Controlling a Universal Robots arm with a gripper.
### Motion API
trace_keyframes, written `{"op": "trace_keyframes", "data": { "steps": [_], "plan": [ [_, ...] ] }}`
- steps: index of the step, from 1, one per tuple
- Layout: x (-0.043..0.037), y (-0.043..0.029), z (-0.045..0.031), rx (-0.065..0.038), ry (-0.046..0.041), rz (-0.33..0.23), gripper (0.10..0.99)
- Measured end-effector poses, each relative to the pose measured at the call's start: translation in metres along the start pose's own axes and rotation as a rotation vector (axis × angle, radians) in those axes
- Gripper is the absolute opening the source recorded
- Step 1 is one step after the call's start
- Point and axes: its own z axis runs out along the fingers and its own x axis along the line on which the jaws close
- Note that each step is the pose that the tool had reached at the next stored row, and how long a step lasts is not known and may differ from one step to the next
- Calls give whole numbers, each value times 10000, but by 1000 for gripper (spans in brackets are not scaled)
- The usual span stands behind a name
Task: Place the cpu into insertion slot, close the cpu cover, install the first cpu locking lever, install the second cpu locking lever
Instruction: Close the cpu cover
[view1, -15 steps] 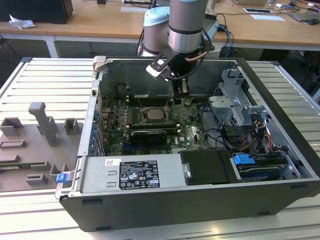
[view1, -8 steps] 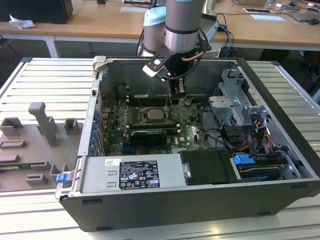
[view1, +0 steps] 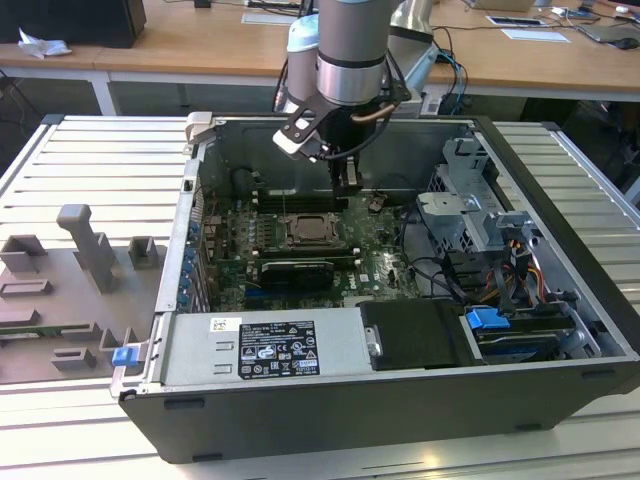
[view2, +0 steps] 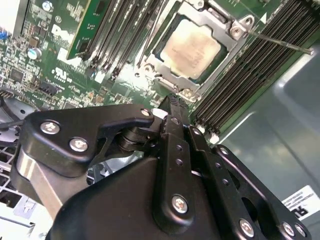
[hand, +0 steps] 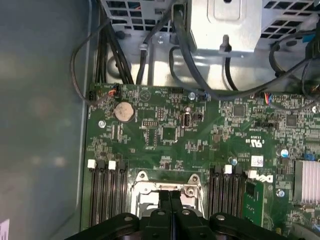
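Tool (view2: 172, 101) pinched closed near cpu (view2: 192, 47); printed white label (view1: 275, 350).

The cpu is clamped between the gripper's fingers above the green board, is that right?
Not quite. The cpu is not in the gripper: it lies in the insertion slot, framed by the cpu cover, as the second wrist view shows. The gripper does hang above the green board, shut on nothing.

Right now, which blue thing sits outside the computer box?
The small blue clip at the exterior view's left, beside a corner of the case. The bigger blue tab lies inside the case.
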Motion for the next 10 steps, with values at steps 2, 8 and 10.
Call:
{"op": "trace_keyframes", "data": {
  "steps": [2, 8, 10],
  "plan": [
    [1, -32, 25, 1, -2, 1, 106],
    [10, -120, 98, 4, -1, -11, 106],
    [22, -205, 99, 4, -2, -14, 106]
  ]
}}
